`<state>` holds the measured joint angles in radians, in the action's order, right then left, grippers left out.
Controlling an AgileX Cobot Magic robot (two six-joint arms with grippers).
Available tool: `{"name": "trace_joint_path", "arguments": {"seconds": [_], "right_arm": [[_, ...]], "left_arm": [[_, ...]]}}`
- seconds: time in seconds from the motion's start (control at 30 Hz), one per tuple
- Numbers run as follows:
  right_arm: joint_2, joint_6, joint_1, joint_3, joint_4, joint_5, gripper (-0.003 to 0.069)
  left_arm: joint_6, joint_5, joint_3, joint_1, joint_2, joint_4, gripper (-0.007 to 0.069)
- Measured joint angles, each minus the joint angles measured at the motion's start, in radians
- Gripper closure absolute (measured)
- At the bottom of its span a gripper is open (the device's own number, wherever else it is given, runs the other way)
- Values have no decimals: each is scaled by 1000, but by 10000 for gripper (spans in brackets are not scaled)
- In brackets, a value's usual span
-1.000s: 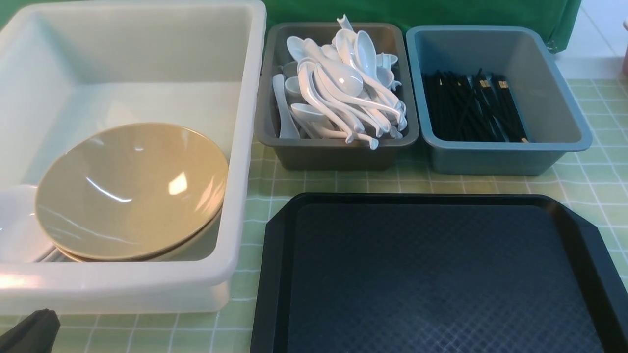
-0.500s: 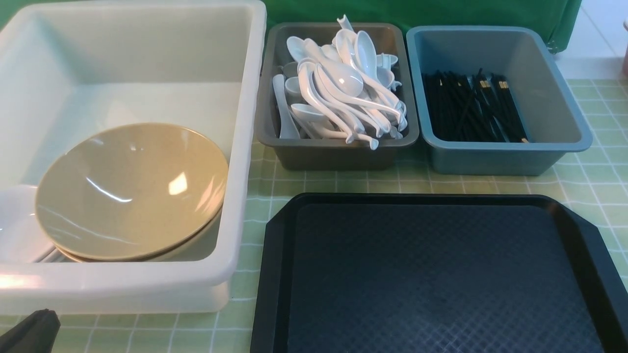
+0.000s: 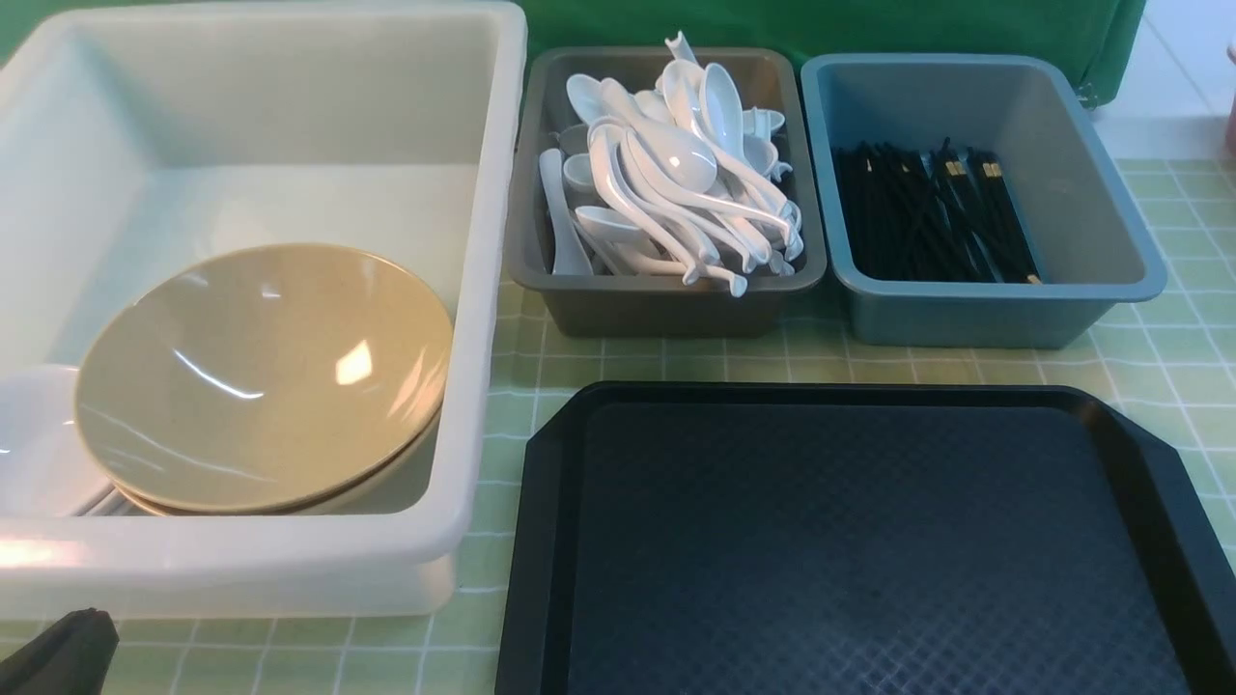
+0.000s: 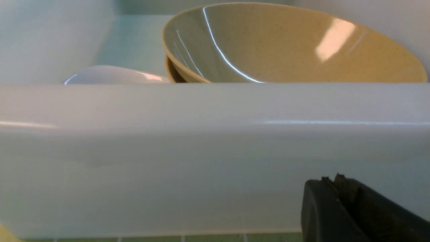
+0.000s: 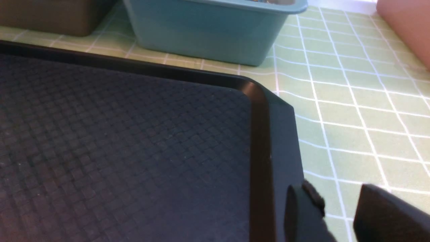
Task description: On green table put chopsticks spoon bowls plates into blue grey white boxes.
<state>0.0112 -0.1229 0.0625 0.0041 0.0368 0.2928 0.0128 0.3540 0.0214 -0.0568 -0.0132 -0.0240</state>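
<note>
On the green table point(image 3: 1159, 367) the big white box point(image 3: 483, 290) holds stacked tan bowls point(image 3: 261, 376) and, beside them, white plates point(image 3: 39, 454). A heap of white spoons point(image 3: 676, 174) fills the grey box point(image 3: 666, 309); the task's spoon cannot be told apart in it. Black chopsticks point(image 3: 927, 212) lie in the blue box point(image 3: 966, 319). My left gripper point(image 3: 58, 652) sits shut and empty just outside the white box's near wall point(image 4: 201, 161), tips together point(image 4: 331, 179). My right gripper point(image 5: 339, 201) stands open over the table beside the tray's corner, nothing between its fingers.
A black textured tray point(image 3: 869, 541) with a raised rim point(image 5: 262, 134) lies in front of the grey and blue boxes. A green cloth point(image 3: 869, 19) hangs behind the boxes. A pink object point(image 5: 410, 27) stands at the table's far right.
</note>
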Motion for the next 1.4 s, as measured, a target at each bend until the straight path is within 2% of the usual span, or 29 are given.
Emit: {"name": "trace_joint_path", "arguments": {"seconds": [1.4], "right_arm": [[0,0,0,0,0,-2,423]], "left_arm": [[0,-27,4,1,0,0,626]]}}
